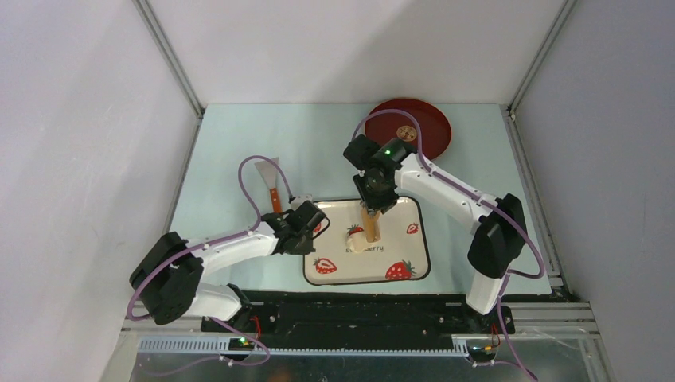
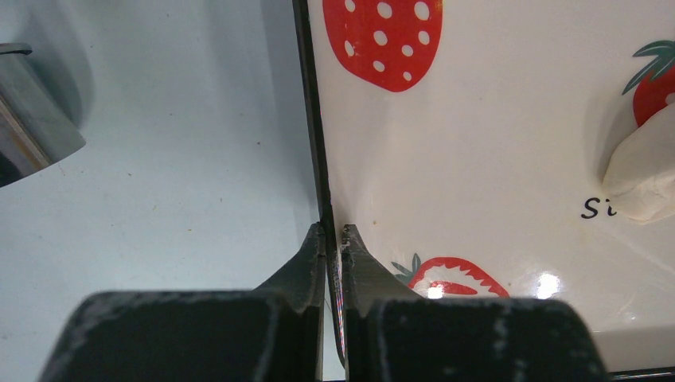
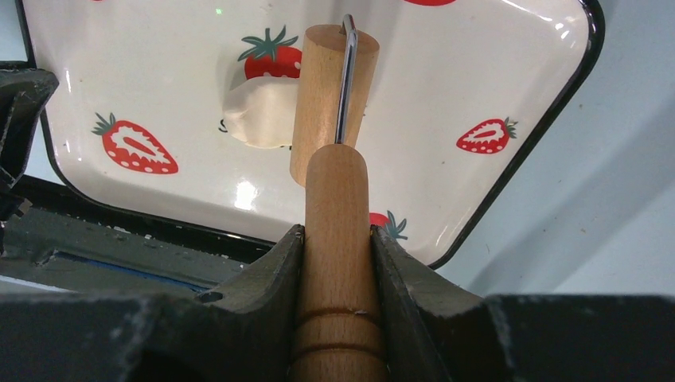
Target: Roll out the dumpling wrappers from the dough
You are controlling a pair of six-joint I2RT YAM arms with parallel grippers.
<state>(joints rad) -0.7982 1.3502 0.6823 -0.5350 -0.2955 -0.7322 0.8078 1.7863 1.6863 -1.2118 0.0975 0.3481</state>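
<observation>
**Barely started on the dough**

Dough [image 3: 259, 115] sits as a fat lump on the plate [image 2: 477, 159], nothing flattened or cut. Right gripper [image 3: 337, 239] is clamped on the roller [image 3: 318, 87], drum right beside the lump. Left gripper [image 2: 334, 239] pinches the plate rim. All the rolling is left, I'd say.

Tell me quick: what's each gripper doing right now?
Left gripper: closed, pinching the strawberry plate by its rim.
Right gripper: closed on the wooden roller by its handle.
</observation>
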